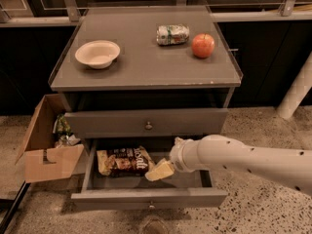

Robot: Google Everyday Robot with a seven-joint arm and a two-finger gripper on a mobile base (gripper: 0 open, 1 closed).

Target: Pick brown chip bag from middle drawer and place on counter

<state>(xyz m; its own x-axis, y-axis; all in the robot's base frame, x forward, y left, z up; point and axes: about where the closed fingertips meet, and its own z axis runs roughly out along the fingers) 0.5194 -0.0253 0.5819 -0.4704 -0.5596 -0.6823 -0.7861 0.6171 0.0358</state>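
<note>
The brown chip bag (pixel 124 161) lies flat in the open middle drawer (pixel 148 198), toward its left side. My gripper (pixel 157 171) reaches into the drawer from the right on a white arm, its pale tip just right of the bag's right end. The counter (pixel 144 65) is the cabinet's grey top above.
On the counter stand a white bowl (pixel 97 53), a crushed green-white can (pixel 172 34) and a red apple (pixel 203 45). The upper drawer (pixel 146 123) is closed. An open cardboard box (pixel 46 143) sits on the floor left of the cabinet. A white post (pixel 297 89) stands at right.
</note>
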